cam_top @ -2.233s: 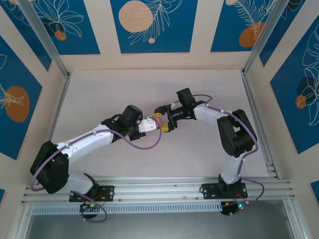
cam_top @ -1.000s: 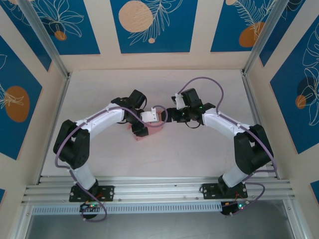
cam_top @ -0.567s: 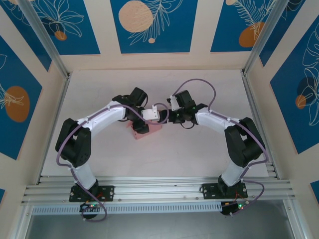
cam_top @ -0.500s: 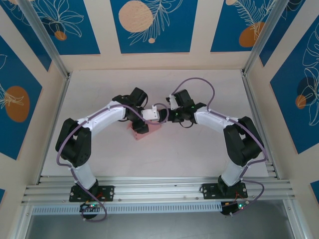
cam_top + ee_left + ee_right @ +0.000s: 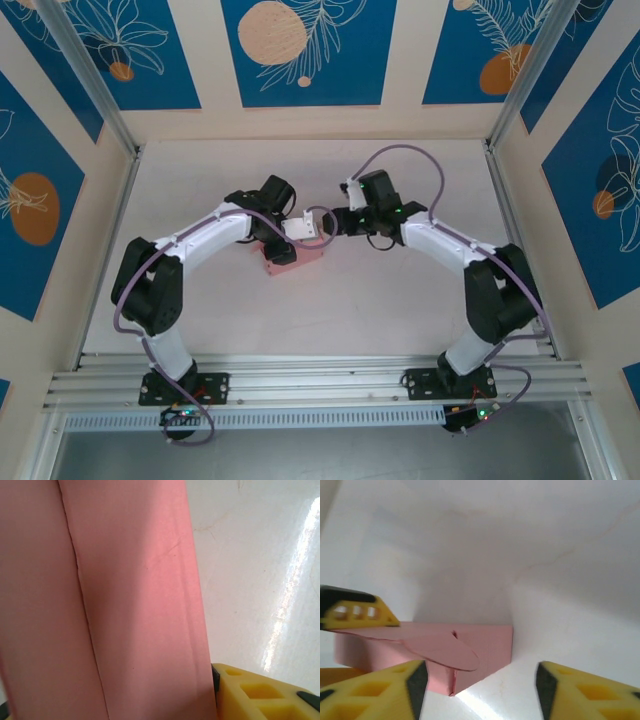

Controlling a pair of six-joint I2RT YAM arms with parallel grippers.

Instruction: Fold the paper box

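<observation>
The paper box (image 5: 306, 262) is a small pink card box on the white table, just left of centre. My left gripper (image 5: 288, 248) comes down on it from above and is shut on it. In the left wrist view the pink card (image 5: 100, 600) runs right up against my black finger pad (image 5: 215, 677). My right gripper (image 5: 336, 224) hovers just right of the box. In the right wrist view it stands open (image 5: 480, 690), with the box's end (image 5: 485, 647) and a rounded flap (image 5: 445, 652) ahead of it, nearer its left finger. A yellow left finger (image 5: 357, 612) lies against the box's side.
The white table (image 5: 400, 290) stretches around the box. Metal frame posts (image 5: 515, 230) and patterned walls bound it left, right and behind. The arms' mounting rail (image 5: 320, 380) runs along the near edge.
The left gripper's jaws have widened slightly around the box, which stays in place on the table. The right gripper moved in towards the box, drew back slightly, and its jaws narrowed.
</observation>
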